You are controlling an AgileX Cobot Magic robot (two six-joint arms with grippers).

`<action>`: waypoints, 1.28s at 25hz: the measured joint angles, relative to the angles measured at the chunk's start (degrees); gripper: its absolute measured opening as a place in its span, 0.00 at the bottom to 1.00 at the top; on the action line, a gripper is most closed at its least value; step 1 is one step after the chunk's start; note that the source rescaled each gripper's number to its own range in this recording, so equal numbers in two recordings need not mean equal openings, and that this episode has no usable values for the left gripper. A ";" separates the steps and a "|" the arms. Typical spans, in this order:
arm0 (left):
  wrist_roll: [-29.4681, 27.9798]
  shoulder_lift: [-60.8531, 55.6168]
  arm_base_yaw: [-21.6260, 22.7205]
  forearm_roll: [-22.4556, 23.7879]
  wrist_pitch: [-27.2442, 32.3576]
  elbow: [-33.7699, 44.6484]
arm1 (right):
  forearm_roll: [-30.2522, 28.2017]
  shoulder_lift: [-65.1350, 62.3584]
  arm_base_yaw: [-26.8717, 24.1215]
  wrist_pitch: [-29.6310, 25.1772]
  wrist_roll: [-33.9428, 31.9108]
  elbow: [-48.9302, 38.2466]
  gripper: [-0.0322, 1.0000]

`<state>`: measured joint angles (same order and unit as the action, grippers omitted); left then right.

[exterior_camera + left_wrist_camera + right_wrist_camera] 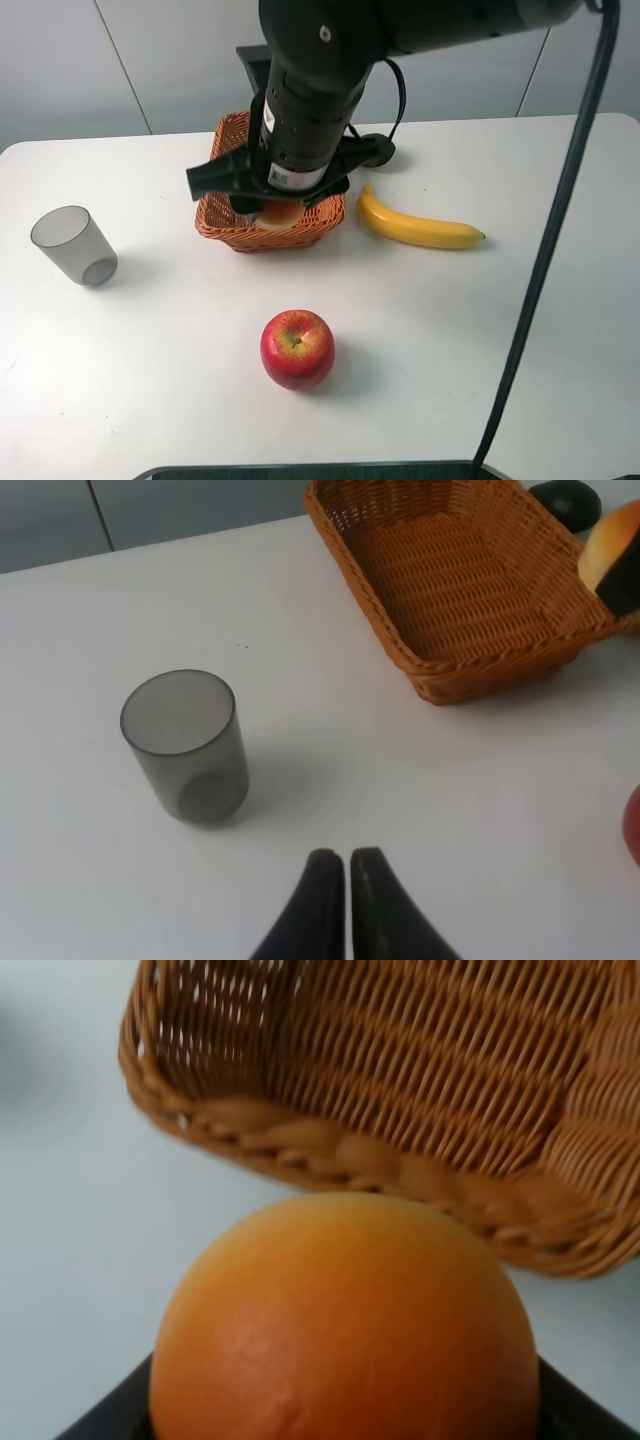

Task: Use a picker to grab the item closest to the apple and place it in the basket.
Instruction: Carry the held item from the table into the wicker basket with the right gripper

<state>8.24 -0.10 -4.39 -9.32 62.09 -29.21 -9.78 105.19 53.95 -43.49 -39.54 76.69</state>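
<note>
Basket (228, 232): woven, standing on table.
Right gripper (268, 186): hung above basket's near rim, jaws clamped on orange.
Orange (345, 1320): between those jaws, raised over basket's near rim.
Left gripper (347, 878): left of basket, jaws pressed together, empty.

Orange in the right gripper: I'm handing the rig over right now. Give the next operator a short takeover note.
Right gripper: shut on the orange, held up by the near rim of the basket. Whether it is fully over the inside is unclear.
Left gripper: shut, empty, above the table near the grey cup.
Apple sits on the table in front of the basket; banana lies to the basket's right.
Done: orange picked up and brought to the basket.
Left: centre it over the basket's inside, lower, open the jaws, pull back.
</note>
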 joint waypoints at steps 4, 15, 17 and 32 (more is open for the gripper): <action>0.00 0.00 0.00 0.00 0.00 0.00 | -1.67 0.01 -2.11 1.12 0.76 1.29 0.06; 0.00 0.00 0.00 0.00 0.00 0.00 | -7.09 9.81 -6.15 2.24 3.37 11.11 0.06; 0.00 0.00 0.00 0.00 0.00 0.00 | -7.72 12.26 -6.15 2.65 3.64 13.05 0.06; 0.00 0.00 0.00 0.00 0.00 0.00 | -9.23 21.55 -8.08 11.41 4.08 14.38 0.06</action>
<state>8.24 -0.10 -4.39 -9.32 62.09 -29.21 -19.01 126.74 45.88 -32.09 -35.46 91.06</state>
